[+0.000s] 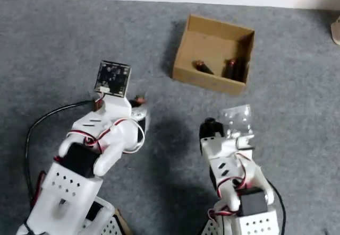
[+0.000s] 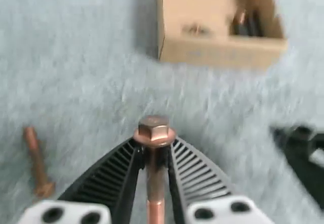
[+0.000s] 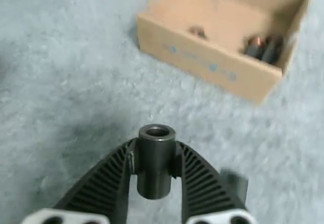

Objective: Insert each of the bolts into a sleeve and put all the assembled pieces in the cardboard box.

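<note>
Left jaws clamped on a copper bolt [image 2: 153,133] just below its hex head, right jaws clamped on a dark sleeve [image 3: 156,158], open bore showing, second bolt [image 2: 36,161] loose on the grey table [image 1: 53,44], cardboard box [image 1: 210,81] farther back, three assembled pieces [image 1: 202,67] inside

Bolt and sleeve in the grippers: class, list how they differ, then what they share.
The bolt is copper-coloured, the sleeve black. The bolt is a thin shank with a hexagonal head; the sleeve is a thick hollow tube. The left gripper holds the bolt, the right gripper the sleeve. Both are gripped and unjoined.
</note>
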Available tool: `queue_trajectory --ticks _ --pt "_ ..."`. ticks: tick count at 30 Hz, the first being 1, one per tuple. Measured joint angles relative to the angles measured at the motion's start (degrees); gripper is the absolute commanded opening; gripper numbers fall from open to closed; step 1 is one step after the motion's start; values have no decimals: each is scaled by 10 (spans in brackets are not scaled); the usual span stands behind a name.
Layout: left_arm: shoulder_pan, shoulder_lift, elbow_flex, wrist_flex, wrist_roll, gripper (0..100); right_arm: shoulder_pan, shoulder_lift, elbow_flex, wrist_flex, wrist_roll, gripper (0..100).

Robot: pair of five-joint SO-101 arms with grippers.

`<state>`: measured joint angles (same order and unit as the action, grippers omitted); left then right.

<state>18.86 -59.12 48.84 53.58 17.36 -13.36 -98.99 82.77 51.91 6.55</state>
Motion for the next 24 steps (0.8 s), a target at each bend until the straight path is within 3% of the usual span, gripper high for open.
queue_trajectory --ticks 7,17,24 --pt "24 -28 2 -97 18 6 0 -49 118 -129 41 5" --pt "86 -29 2 -168 19 6 0 -53 129 -353 41 5" --pt "85 -29 2 -229 21 6 -40 -53 129 -378 28 5"
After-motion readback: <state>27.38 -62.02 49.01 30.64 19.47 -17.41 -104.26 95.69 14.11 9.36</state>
